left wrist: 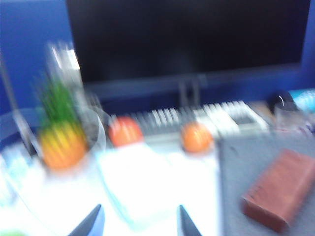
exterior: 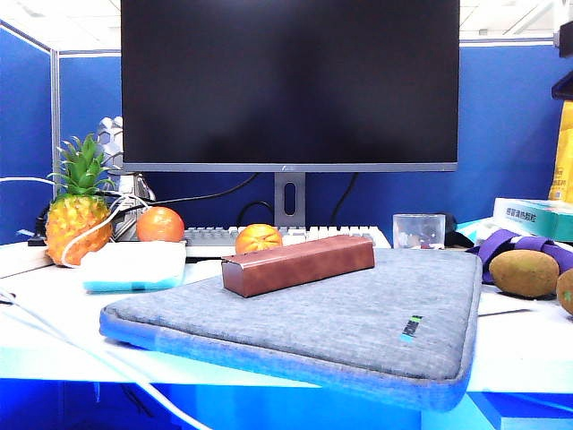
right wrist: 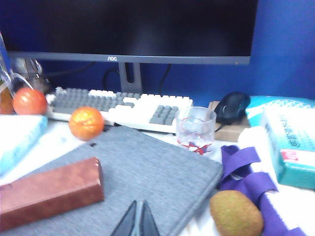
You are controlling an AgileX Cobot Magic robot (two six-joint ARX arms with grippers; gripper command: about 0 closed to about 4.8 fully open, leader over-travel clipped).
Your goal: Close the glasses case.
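Reddish-brown and leather-like, the glasses case [exterior: 298,263] is lying on the grey laptop sleeve [exterior: 358,322], toward the sleeve's far left corner and angled across it, one end nearing the keyboard [exterior: 269,236] behind. From every view it is looking like a closed box: no flap is standing up and no gap is showing, though the drawing on the flap is not visible from these angles.

Only a dark bit of the right arm is appearing in the exterior view, at the upper right edge. The left gripper [left wrist: 140,221] is showing only two dark fingertips spread apart in a badly blurred wrist picture, holding nothing, above the white cloth [left wrist: 147,182] near the table's left side; the blur makes the jaw gap hard to trust. The right gripper [right wrist: 138,221] is showing its fingertips pressed together and empty, hovering over the near edge of the sleeve, with the case off to one side and a kiwi [right wrist: 236,214] on the other.

Judging from this, the closing step is looking finished, and both arms are sitting well apart from the case. What is remaining is probably only a check that the flap is seated; if it is not, the next move is calling for a gentle downward press along the top face, steadying the case against sliding on the fabric.
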